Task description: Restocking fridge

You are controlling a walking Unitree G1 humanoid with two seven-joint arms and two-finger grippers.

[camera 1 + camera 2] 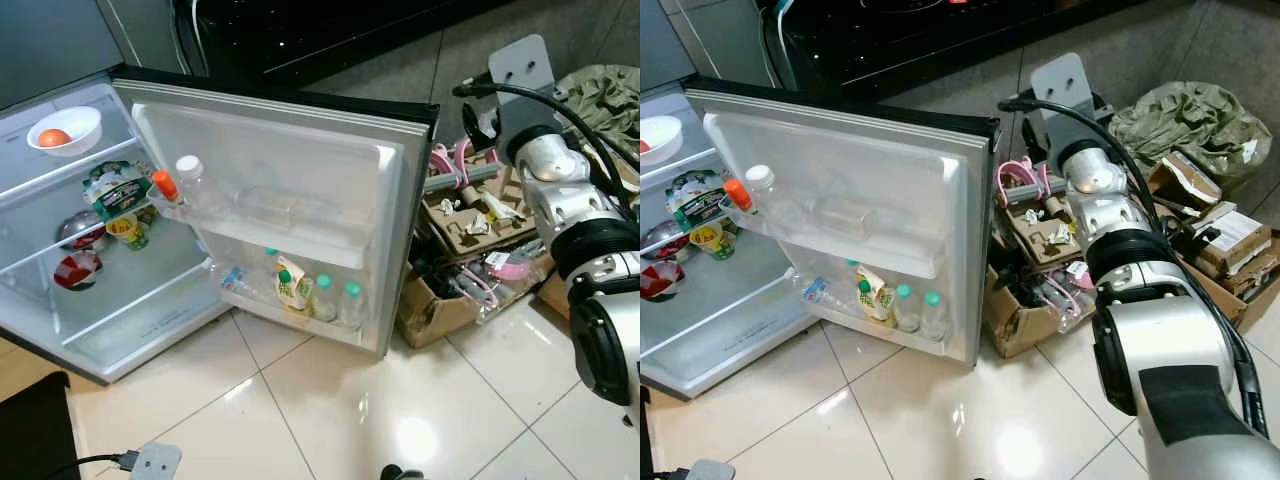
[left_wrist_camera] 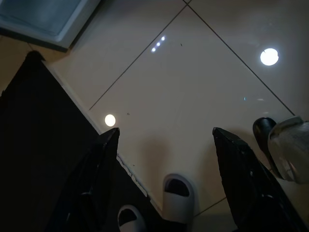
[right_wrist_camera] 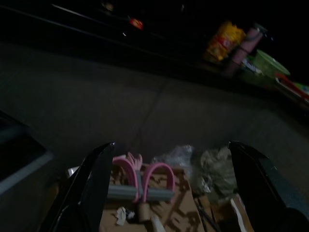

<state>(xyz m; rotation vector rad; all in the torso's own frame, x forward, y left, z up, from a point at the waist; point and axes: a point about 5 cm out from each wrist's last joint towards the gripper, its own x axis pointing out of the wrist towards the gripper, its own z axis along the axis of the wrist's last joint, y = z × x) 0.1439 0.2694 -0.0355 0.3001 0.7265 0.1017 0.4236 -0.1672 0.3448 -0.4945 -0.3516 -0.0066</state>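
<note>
A small fridge point(image 1: 150, 340) stands open on the floor at the left. Its shelves hold a white bowl point(image 1: 65, 130) with an orange item, a green packet point(image 1: 115, 190), a cup point(image 1: 128, 230) and two covered bowls point(image 1: 80, 250). The swung-out door point(image 1: 300, 160) carries a white-capped bottle point(image 1: 190, 180) and an orange-capped one point(image 1: 165, 186) up high, and several bottles point(image 1: 325, 297) in the lower rack. My right arm point(image 1: 1110, 220) reaches out past the door's edge. My right gripper point(image 3: 171, 144) is open over a box of pink-handled tools point(image 3: 140, 181). My left gripper point(image 2: 165, 130) hangs open above the tiles.
A cardboard box point(image 1: 440, 310) of clutter sits against the door's right edge, with more boxes point(image 1: 1230, 240) and a green sack point(image 1: 1190, 120) behind. A black mat point(image 1: 30, 430) lies at the front left. White slippers point(image 2: 178, 195) rest on the tiles.
</note>
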